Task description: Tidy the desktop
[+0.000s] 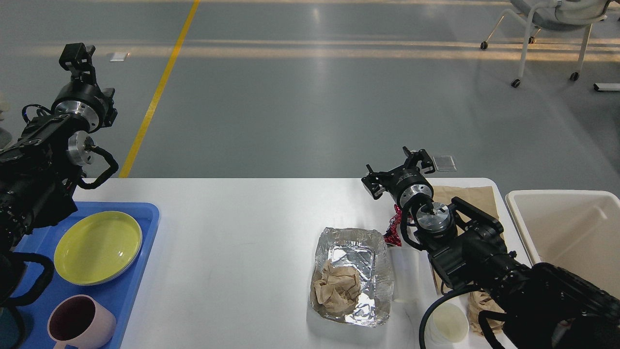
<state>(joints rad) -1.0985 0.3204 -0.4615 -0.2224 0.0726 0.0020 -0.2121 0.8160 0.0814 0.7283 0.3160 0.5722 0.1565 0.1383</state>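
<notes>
Desktop [232, 228] fills the lower middle of the head view, white, bare at its centre. Blue tray [140, 242] at 8 o'clock holds a yellow plate [97, 247] and a pink mug [80, 322]. Foil pan [351, 271] at 5 o'clock contains crumpled brown paper [336, 288]; a clear cup [404, 274] lies just beside its right edge, red wrapper [393, 228] at its far right corner. Brown bag [477, 194] lies flat at 3 o'clock, cream bin [566, 228] beyond the table's right end. Right gripper [398, 172] hovers above the far edge near the bag, fingers spread apart, holding nothing. Left gripper [76, 53] is raised at 10 o'clock, off the table; it is open, holding nothing.
</notes>
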